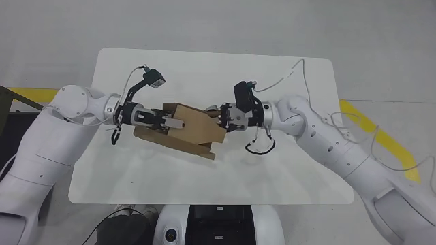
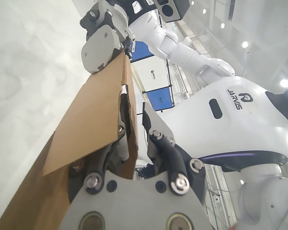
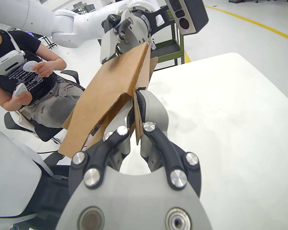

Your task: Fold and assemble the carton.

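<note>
While held at one end, the carton [image 1: 194, 128] hangs partly folded over the tabletop [image 1: 286, 170].
Left claw [image 1: 172, 120] is closing around one carton end; right claw [image 1: 221, 119] pinches a flap at the opposite end.

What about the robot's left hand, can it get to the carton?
Yes, it seems so. The left hand is at one end of the carton, closing on its edge, while the right hand holds the other end. Nothing blocks it.

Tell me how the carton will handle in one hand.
Probably light: the carton is held by the right hand alone, pinching a thin edge. Likely floppy, since its unfolded panels splay apart.
</note>
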### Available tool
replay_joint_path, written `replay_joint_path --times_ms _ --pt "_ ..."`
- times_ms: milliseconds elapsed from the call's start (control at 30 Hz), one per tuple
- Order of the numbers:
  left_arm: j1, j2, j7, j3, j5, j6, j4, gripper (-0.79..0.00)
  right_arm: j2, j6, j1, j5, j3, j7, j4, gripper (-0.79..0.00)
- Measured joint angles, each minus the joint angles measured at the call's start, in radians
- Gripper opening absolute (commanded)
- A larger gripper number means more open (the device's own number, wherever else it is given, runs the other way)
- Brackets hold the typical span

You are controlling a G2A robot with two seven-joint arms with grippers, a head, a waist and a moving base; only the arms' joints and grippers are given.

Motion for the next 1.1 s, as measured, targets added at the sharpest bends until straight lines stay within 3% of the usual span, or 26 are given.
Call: replay_joint_path --times_ms 133,300,333,367,400,800,1100 --pt "-0.002 -0.001 -0.001 0.004 0.002 0.001 0.001 -0.779 0.004 0.0 0.0 -0.008 -0.003 -0.018 -0.011 -0.785" --pt "-0.004 -0.002 -0.002 0.008 -0.007 0.002 0.003 -0.785 0.009 0.0 0.003 -0.027 -0.005 -0.034 -0.019 -0.76" --pt "-0.006 -0.003 -0.005 0.009 -0.014 0.005 0.003 -0.785 0.01 0.0 0.003 -0.032 -0.006 -0.038 -0.021 -0.459" --pt "-0.006 -0.003 -0.006 0.008 -0.019 0.006 0.002 -0.785 0.011 0.0 0.004 -0.035 -0.006 -0.04 -0.022 -0.086" --pt "-0.007 -0.004 -0.008 0.008 -0.026 0.008 0.001 -0.785 0.012 0.0 0.004 -0.037 -0.006 -0.042 -0.022 0.0" --pt "0.018 -0.007 0.018 -0.053 -0.087 -0.018 0.031 -0.785 0.025 0.0 -0.016 -0.011 0.052 -0.065 0.006 0.0" --pt "0.031 -0.015 0.017 -0.112 -0.153 -0.017 0.091 -0.785 0.045 0.0 -0.076 0.183 0.114 0.031 0.044 0.0"
